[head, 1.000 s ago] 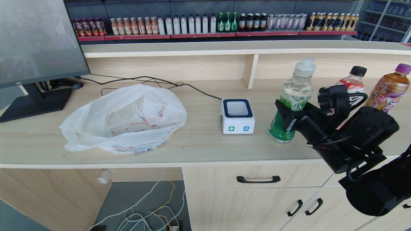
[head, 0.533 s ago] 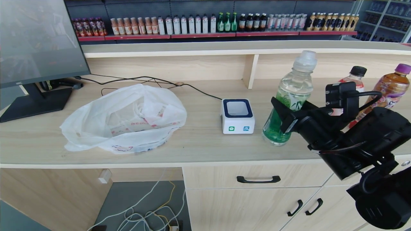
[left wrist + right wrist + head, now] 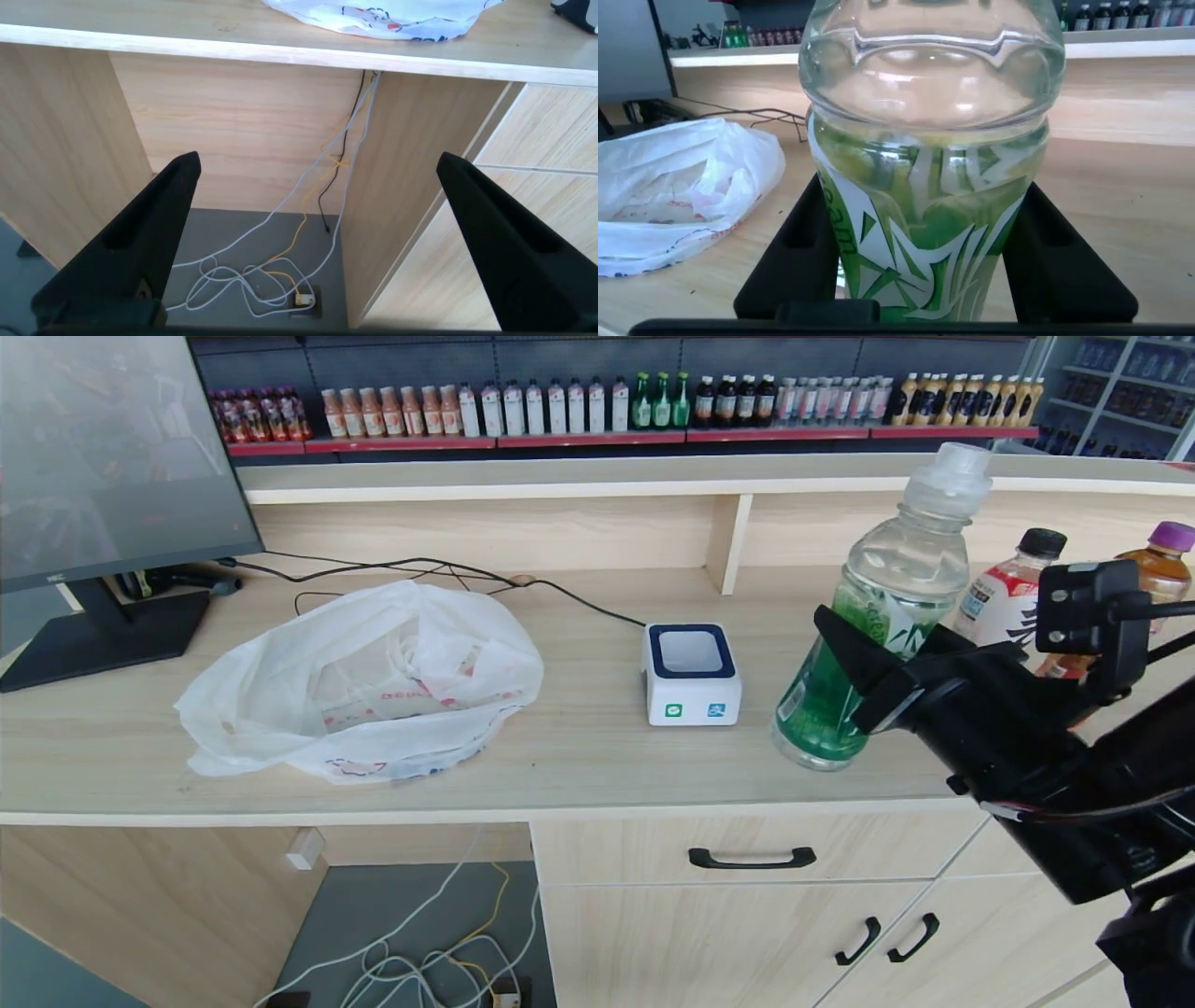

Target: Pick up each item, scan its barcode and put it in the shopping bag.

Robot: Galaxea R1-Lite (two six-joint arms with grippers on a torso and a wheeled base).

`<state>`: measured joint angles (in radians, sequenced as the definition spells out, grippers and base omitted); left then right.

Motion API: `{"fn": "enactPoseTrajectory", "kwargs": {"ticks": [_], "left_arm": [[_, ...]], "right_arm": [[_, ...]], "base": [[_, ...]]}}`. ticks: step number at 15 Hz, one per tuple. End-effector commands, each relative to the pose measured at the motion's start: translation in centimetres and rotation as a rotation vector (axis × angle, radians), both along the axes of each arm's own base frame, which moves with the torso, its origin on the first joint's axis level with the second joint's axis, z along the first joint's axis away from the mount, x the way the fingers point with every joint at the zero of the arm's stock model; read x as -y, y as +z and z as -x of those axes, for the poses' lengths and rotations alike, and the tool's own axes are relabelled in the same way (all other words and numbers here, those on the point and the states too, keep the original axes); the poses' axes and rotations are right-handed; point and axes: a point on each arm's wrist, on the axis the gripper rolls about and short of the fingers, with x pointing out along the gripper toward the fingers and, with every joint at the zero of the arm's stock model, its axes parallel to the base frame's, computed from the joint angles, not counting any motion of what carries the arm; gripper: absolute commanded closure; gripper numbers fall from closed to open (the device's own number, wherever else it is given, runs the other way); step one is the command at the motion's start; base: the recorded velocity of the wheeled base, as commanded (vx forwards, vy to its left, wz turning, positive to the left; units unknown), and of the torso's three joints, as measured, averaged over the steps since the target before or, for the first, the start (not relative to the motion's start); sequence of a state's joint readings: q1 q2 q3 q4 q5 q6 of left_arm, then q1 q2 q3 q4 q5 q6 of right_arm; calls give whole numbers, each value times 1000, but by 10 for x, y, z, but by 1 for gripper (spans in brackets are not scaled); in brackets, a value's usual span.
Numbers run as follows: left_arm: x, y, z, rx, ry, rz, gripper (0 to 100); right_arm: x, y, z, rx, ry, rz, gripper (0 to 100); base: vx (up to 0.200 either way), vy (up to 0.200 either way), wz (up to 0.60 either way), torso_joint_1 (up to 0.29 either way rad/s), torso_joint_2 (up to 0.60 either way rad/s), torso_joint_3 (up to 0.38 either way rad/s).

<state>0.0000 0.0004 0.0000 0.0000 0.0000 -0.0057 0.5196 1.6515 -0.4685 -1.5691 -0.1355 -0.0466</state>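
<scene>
My right gripper [image 3: 882, 663] is shut on a clear bottle with a green label [image 3: 873, 616], held tilted just above the counter to the right of the white barcode scanner [image 3: 691, 674]. The right wrist view has the same green-label bottle [image 3: 929, 187] between both black fingers [image 3: 799, 247]. The white shopping bag [image 3: 359, 681] lies open on the counter left of the scanner. A black-capped bottle [image 3: 1013, 583] and a purple-capped brown bottle [image 3: 1158, 560] stand behind the right arm. My left gripper [image 3: 313, 233] hangs open a little higher than the counter top, its camera showing cables on the floor.
A monitor [image 3: 103, 476] on a black stand sits at the counter's far left, with cables [image 3: 420, 565] running behind the bag. A raised wooden ledge [image 3: 653, 485] borders the back. Drawers with black handles [image 3: 752, 859] are under the counter.
My right gripper has lifted the green-label bottle off the counter and brought it closer to the camera, tilting it more. The bag, scanner and other bottles have stayed put.
</scene>
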Motion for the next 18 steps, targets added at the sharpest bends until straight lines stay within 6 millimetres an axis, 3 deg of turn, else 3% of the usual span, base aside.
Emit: {"fn": "enactPoseTrajectory", "kwargs": {"ticks": [1, 6, 8, 12, 18], "left_arm": [[0, 0, 0, 0, 0, 0, 0], [0, 0, 0, 0, 0, 0, 0], [0, 0, 0, 0, 0, 0, 0], [0, 0, 0, 0, 0, 0, 0], [0, 0, 0, 0, 0, 0, 0]], "right_arm": [[2, 10, 26, 33, 52, -28, 100], [10, 20, 58, 70, 111, -67, 100], [14, 18, 64, 68, 111, -65, 100], [32, 8, 98, 63, 163, -51, 100], [36, 4, 115, 73, 233, -48, 100]], "base": [[0, 0, 0, 0, 0, 0], [0, 0, 0, 0, 0, 0], [0, 0, 0, 0, 0, 0], [0, 0, 0, 0, 0, 0], [0, 0, 0, 0, 0, 0]]}}
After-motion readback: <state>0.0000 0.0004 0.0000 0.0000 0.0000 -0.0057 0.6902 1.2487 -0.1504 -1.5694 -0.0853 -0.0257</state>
